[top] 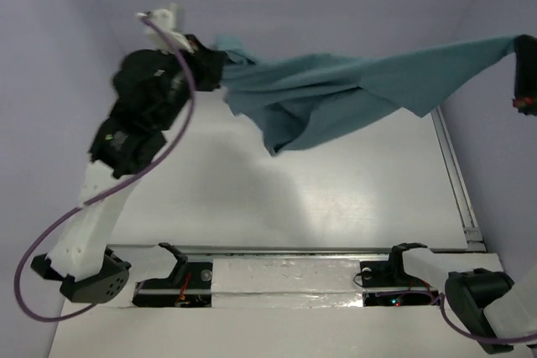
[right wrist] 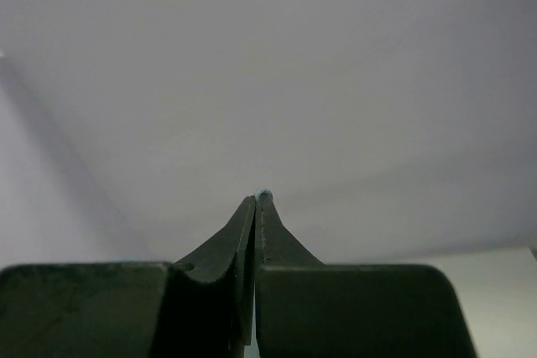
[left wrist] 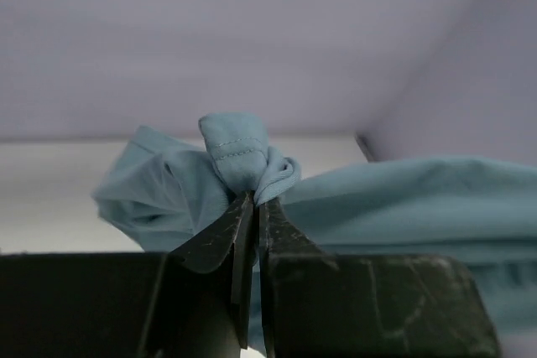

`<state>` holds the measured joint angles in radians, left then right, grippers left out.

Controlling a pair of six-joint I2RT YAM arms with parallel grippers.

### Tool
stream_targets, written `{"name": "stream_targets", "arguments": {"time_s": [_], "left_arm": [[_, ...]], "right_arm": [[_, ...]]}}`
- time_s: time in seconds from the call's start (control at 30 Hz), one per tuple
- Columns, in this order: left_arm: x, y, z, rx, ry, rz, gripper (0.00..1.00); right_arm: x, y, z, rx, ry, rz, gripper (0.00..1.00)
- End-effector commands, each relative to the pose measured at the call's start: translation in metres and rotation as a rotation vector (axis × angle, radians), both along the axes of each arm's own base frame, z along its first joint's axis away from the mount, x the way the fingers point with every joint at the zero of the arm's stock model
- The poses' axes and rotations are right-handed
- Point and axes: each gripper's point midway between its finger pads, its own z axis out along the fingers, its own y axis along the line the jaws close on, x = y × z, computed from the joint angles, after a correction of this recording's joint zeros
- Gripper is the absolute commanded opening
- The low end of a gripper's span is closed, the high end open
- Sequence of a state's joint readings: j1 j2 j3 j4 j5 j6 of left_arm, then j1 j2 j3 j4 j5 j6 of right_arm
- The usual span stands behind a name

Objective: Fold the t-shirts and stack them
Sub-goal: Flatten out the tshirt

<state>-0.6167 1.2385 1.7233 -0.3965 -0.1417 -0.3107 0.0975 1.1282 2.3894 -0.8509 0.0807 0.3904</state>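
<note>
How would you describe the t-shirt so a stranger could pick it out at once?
Start at the white table and look in the air above it. The t-shirt hangs stretched there, pinched at one end by the left gripper and at the other by the right gripper. It is the only cloth, and the only teal thing.

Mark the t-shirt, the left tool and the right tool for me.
t-shirt (top: pixel 336 90): top external view, on the hanging middle of the cloth.
left tool (left wrist: pixel 254 200): left wrist view, between the fingertips pinching a bunched hem.
right tool (right wrist: pixel 256 199): right wrist view, between the shut fingertips.
</note>
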Motion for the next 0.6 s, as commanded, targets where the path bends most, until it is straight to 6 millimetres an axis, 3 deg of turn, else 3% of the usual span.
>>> {"name": "stream_targets", "arguments": {"time_s": [0.0,0.07,0.1,0.13,0.17,0.23,0.27,0.3,0.37,0.4,0.47,0.5,0.53,0.57], "left_arm": [[0.001,0.044,0.008,0.094,0.025,0.098,0.0],[0.003,0.06,0.024,0.095,-0.001,0.134,0.0],[0.014,0.072,0.025,0.103,0.006,0.173,0.0],[0.013,0.078,0.04,0.102,-0.024,0.174,0.0],[0.017,0.081,0.043,0.104,-0.029,0.183,0.0],[0.045,0.084,0.028,0.136,-0.001,0.185,0.0],[0.058,0.083,0.018,0.14,0.028,0.171,0.0],[0.082,0.075,-0.007,0.159,0.086,0.148,0.0],[0.114,0.065,-0.036,0.191,0.137,0.117,0.0],[0.151,0.057,-0.084,0.246,0.237,0.122,0.0],[0.185,0.055,-0.099,0.29,0.267,0.145,0.0],[0.22,0.053,-0.151,0.344,0.356,0.178,0.0],[0.24,0.052,-0.15,0.33,0.319,0.208,0.0],[0.253,0.048,-0.165,0.322,0.331,0.216,0.0]], "right_arm": [[-0.031,0.004,0.033,0.0,-0.141,0.038,0.0],[-0.024,0.006,0.03,-0.008,-0.13,0.04,0.0],[-0.015,0.005,0.027,-0.008,-0.113,0.034,0.0],[-0.005,0.004,0.021,-0.011,-0.088,0.02,0.0],[0.02,0.003,0.005,-0.017,-0.028,0.003,0.0],[0.049,0.006,-0.015,-0.027,0.029,0.0,0.0],[0.064,0.007,-0.02,-0.025,0.028,-0.001,0.0],[0.092,0.008,-0.05,-0.031,0.113,-0.007,0.0],[0.124,0.004,-0.071,-0.038,0.165,-0.048,0.0],[0.141,0.003,-0.088,-0.047,0.216,-0.059,0.0],[0.174,0.003,-0.113,-0.067,0.29,-0.079,0.0],[0.185,0.005,-0.124,-0.071,0.314,-0.074,0.0],[0.197,0.008,-0.143,-0.08,0.361,-0.063,0.0],[0.209,0.013,-0.159,-0.083,0.401,-0.041,0.0]]}}
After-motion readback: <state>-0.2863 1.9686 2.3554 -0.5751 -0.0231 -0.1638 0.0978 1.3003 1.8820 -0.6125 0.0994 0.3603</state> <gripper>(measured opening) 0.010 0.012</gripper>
